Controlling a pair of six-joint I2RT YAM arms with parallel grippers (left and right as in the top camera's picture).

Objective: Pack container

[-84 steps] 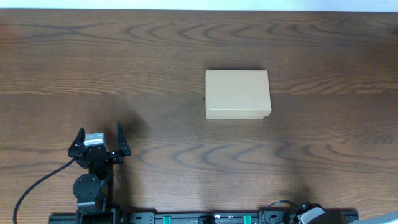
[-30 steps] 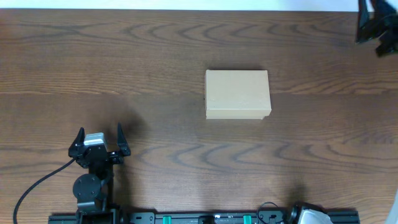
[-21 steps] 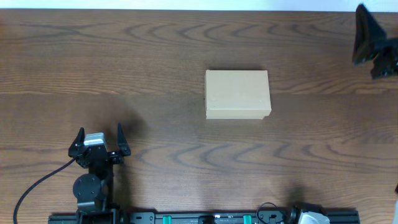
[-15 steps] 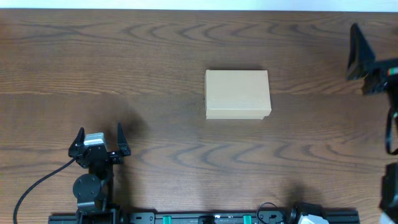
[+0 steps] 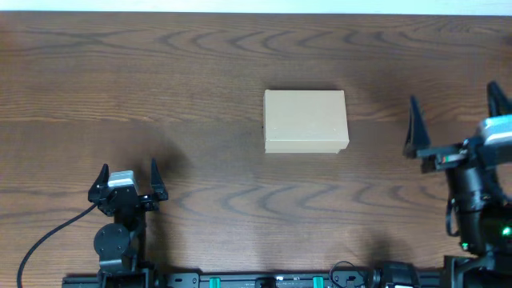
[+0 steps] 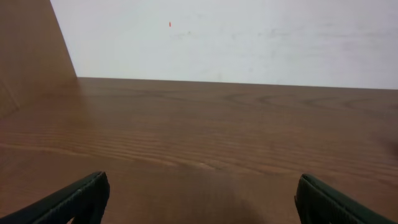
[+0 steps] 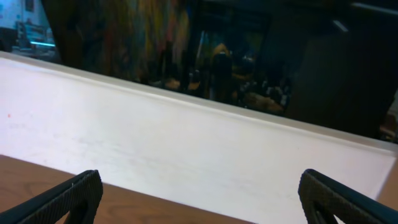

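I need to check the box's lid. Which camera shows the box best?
The overhead view: the whole box lies in the open, lid shut. Neither wrist view shows it; the left sees only table and wall, the right mostly wall.

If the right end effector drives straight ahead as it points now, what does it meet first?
Probably nothing on the table: the right end effector points toward the far edge, and the container sits off to its left. Ahead in its wrist view stands the white panel, distance unclear.

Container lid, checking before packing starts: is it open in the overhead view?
No, the container shows a flat, closed top with no interior visible.
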